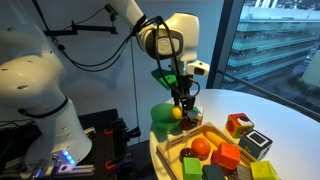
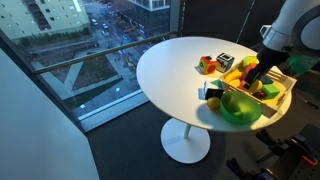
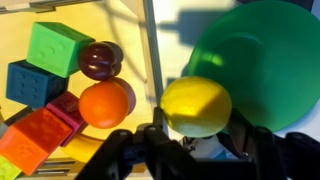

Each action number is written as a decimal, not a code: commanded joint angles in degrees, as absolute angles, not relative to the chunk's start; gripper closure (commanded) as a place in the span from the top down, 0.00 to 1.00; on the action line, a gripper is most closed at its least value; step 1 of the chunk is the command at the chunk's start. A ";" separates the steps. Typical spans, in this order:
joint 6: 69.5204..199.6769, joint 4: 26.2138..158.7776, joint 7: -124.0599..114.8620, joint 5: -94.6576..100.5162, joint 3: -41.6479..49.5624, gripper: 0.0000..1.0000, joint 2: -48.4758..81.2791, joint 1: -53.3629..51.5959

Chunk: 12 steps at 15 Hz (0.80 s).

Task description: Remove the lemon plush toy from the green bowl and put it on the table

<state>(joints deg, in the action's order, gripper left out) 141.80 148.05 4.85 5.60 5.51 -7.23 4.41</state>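
Note:
The lemon plush toy (image 3: 196, 106) is a small yellow oval held between my gripper's (image 3: 196, 132) fingers. It hangs over the near rim of the green bowl (image 3: 265, 50), beside the wooden tray's edge. In an exterior view the gripper (image 1: 183, 103) holds the lemon (image 1: 177, 113) just above the green bowl (image 1: 161, 120), at the edge of the white round table (image 1: 285, 110). In an exterior view the gripper (image 2: 247, 79) is above the bowl (image 2: 238, 107) on the table (image 2: 170, 65); the lemon is hard to make out there.
A shallow wooden tray (image 1: 195, 135) next to the bowl holds an orange ball (image 3: 104, 103), a dark purple toy (image 3: 100, 60), and green (image 3: 58, 47), blue (image 3: 33, 83) and red (image 3: 35, 140) blocks. Loose blocks (image 1: 238, 125) lie on the table beyond the tray.

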 commanded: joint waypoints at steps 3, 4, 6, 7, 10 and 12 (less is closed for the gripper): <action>141.31 145.05 6.90 6.20 7.72 0.40 -6.80 7.05; 142.11 145.02 6.34 6.74 7.84 0.40 -6.52 7.44; 143.79 144.98 5.81 7.12 8.11 0.40 -5.51 7.95; 144.57 144.86 5.68 7.11 8.19 0.40 -4.91 8.14; 146.61 144.14 5.24 7.04 8.31 0.40 -2.48 8.34; 147.37 143.09 5.10 7.11 8.23 0.40 -0.69 8.25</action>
